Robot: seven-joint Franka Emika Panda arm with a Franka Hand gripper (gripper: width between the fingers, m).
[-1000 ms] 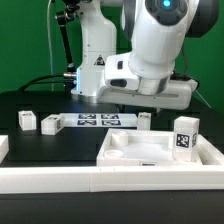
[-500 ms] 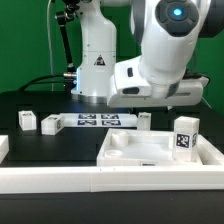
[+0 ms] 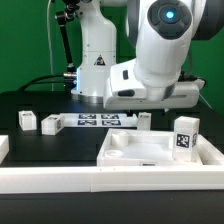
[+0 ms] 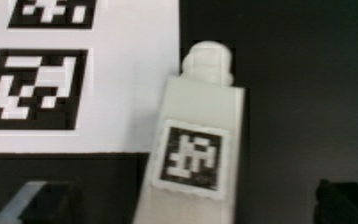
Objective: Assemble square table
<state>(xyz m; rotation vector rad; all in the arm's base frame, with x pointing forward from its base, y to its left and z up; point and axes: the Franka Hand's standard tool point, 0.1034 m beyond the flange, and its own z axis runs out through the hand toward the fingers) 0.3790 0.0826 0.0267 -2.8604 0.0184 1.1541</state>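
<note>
The square table slab (image 3: 150,150), white with a raised rim, lies at the exterior view's right front. One tagged leg (image 3: 185,135) stands on its right corner. Two more legs (image 3: 25,120) (image 3: 52,123) lie at the left. Another leg (image 3: 145,120) lies just right of the marker board (image 3: 95,121), below the arm's white hand (image 3: 150,88). In the wrist view this leg (image 4: 197,130) lies lengthwise between the dark fingertips (image 4: 30,202). My gripper (image 4: 194,205) is open, its jaws standing wide on either side of the leg without touching it.
A long white rail (image 3: 100,185) runs along the front edge of the black table. The marker board (image 4: 51,70) lies right beside the leg under the gripper. The arm's base (image 3: 95,70) stands behind the board, with a green backdrop beyond.
The arm's upper part swung a little toward the exterior view's right and partly back. The jaws stayed open. No part on the table moved.
</note>
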